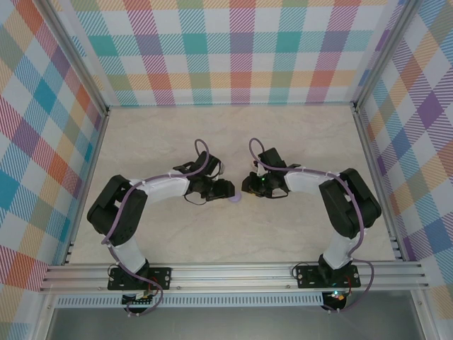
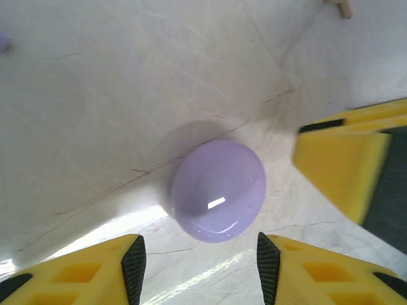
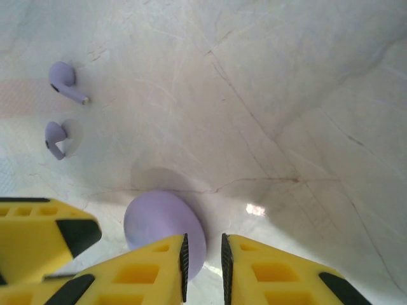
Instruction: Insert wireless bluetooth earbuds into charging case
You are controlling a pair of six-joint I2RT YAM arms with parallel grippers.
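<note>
A round lilac charging case [image 2: 218, 190] lies with its lid closed on the pale marbled table, between the two arms [image 1: 236, 199]. My left gripper [image 2: 200, 254] is open, and the case sits just beyond its fingertips, not between them. My right gripper [image 3: 203, 254] is shut to a slim slit with nothing in it. The case [image 3: 162, 225] lies by its left finger, its edge showing past the slit. Two purple earbuds [image 3: 67, 81] [image 3: 56, 138] lie loose on the table, left of and beyond the case. In the top view the left gripper [image 1: 228, 191] and right gripper [image 1: 248, 188] face each other across the case.
The right gripper's yellow fingers [image 2: 343, 165] stand close to the case's right side in the left wrist view, not touching it. A small pale object [image 2: 343, 6] shows at the top edge of that view. Plaid walls [image 1: 241, 49] enclose the table [image 1: 283, 142].
</note>
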